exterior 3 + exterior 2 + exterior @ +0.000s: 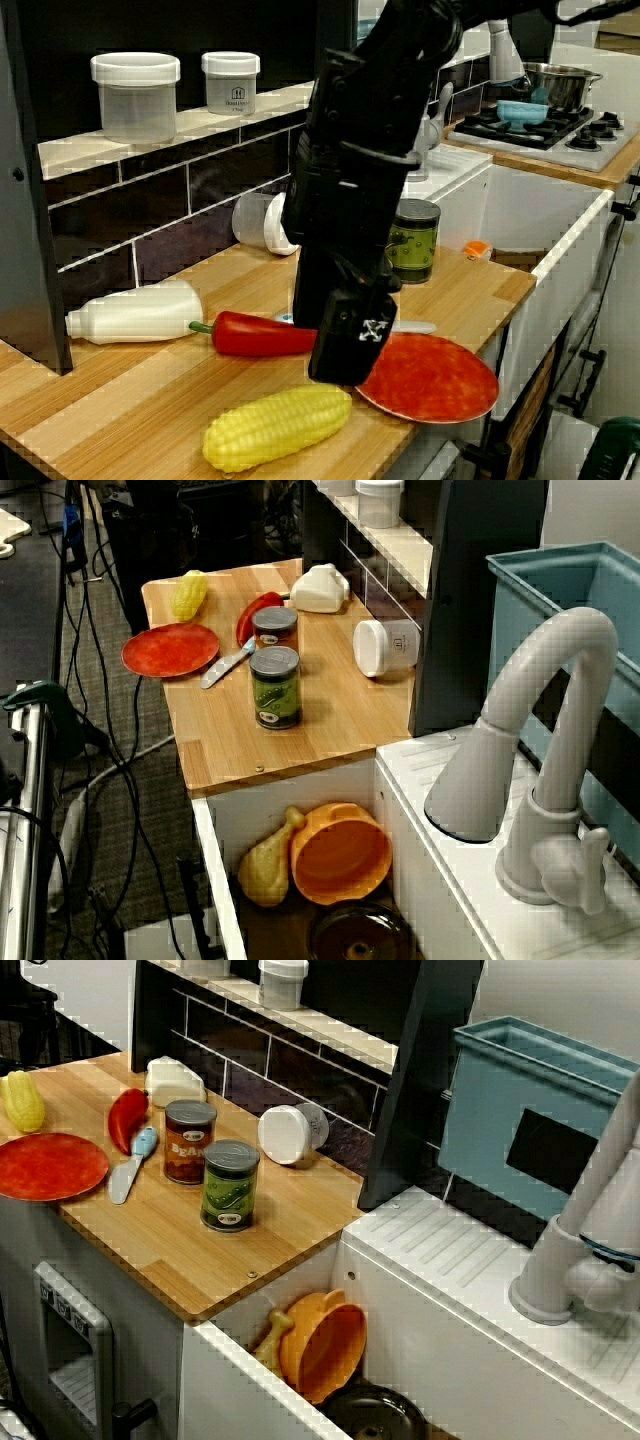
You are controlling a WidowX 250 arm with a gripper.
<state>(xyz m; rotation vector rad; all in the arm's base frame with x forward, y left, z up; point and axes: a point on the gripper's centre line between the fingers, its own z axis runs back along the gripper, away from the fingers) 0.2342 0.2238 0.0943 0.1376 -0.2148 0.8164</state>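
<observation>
Hanging Beyond the Corn

Seen from the counter's end, the black gripper [345, 368] hung beyond the corn end of the wooden counter [150, 405], its tip only appearing in front of the right end of the red pepper [255, 335] and at the left rim of the red plate [440, 380]. It touched neither one. The fingers were lost in the dark housing, so their spread could not be told, nor whether they held anything.

The pepper lay on its side just in front of a white bottle [135, 312] that was also lying down. A yellow corn cob [275, 427] lay near the counter's front edge. A knife blade [415, 326] showed at the plate's far rim. A green can [412, 240] stood upright behind the arm, and a white jar [262, 222] lay tipped over by the tiled wall.

In the view from above the counter, a brown bean can [189, 1141] stood just beside the green can. An orange bowl [325, 1345] leaned in the sink [400, 1280] beside a toy drumstick [272, 1338].
</observation>
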